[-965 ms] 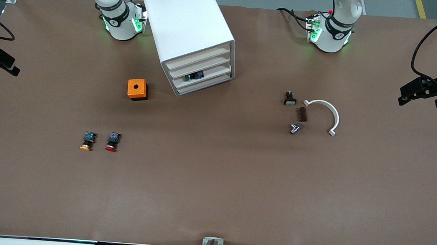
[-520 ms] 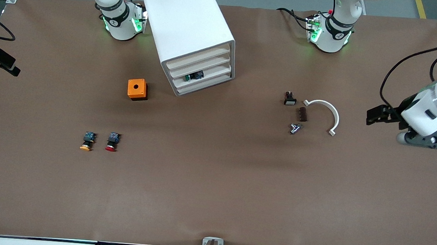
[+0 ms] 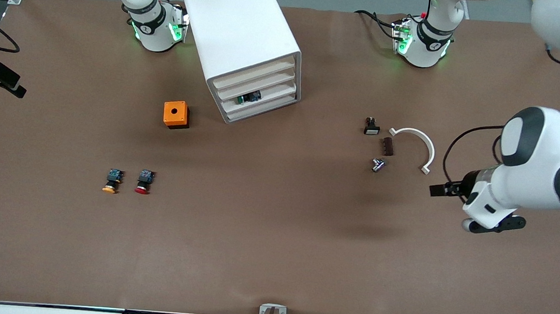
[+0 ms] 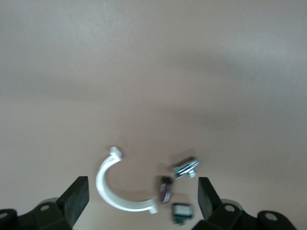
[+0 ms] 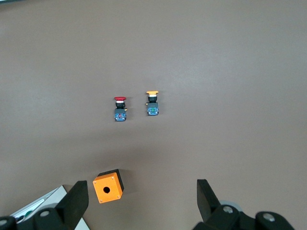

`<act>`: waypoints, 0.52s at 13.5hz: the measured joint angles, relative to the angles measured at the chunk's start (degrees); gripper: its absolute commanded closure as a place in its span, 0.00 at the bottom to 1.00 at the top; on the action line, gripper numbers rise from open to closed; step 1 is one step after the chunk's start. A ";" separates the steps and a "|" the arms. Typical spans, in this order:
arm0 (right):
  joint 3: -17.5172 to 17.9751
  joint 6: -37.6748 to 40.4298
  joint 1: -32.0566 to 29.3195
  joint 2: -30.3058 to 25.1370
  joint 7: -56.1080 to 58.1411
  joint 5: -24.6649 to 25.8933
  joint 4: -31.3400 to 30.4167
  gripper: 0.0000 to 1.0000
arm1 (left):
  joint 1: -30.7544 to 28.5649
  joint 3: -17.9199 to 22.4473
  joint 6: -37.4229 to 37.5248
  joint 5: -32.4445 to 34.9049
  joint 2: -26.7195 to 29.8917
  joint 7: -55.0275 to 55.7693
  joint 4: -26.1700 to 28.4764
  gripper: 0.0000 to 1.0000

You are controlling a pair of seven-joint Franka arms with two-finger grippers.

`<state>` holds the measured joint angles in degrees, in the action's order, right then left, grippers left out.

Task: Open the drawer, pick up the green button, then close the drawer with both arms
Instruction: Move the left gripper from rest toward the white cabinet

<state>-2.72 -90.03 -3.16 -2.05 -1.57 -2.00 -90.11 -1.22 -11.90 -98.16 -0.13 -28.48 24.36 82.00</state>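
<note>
Brown cover (image 3: 273,255) over the whole table, plain, lightly creased.

Counting from the largest: two white arms, one from each base at the top of the front view. Of the left arm (image 3: 540,165), base, forearm, wrist and gripper visible, partly cut off by the frame edge. Of the right arm (image 3: 138,4), only base, first links and gripper visible.

One white cabinet (image 3: 239,31) between the bases, turned at an angle, with three cream drawer fronts, all pushed in. One green-capped button (image 3: 247,97) inside, glimpsed through the gap above the drawer (image 3: 264,97) third from the top; small, hard to make out.

One orange box (image 3: 176,115) with a round hole, beside the cabinet toward the right arm's end. One white curved piece (image 3: 421,142) toward the left arm's end. Beside it three small parts: black part (image 3: 372,127), brown block (image 3: 387,146), metal part (image 3: 378,164). Two loose buttons nearer the front camera than the orange box: orange-capped (image 3: 110,180) and red-capped (image 3: 143,182), side by side.

Left gripper (image 4: 141,191): fingers spread wide, grasping nothing, over bare table beside the curved piece. Right gripper (image 5: 141,199): also spread wide and empty, high over the right arm's end.
</note>
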 measured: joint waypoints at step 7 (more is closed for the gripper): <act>0.33 -0.08 0.01 0.21 -0.15 -0.07 -1.19 0.00 | 5.95 -0.26 4.05 -6.65 -1.28 33.30 -0.82 0.00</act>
<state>-2.39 -90.11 -3.16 -1.85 -1.72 -2.07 -91.31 4.74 -12.16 -94.11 -6.78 -29.76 57.66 81.18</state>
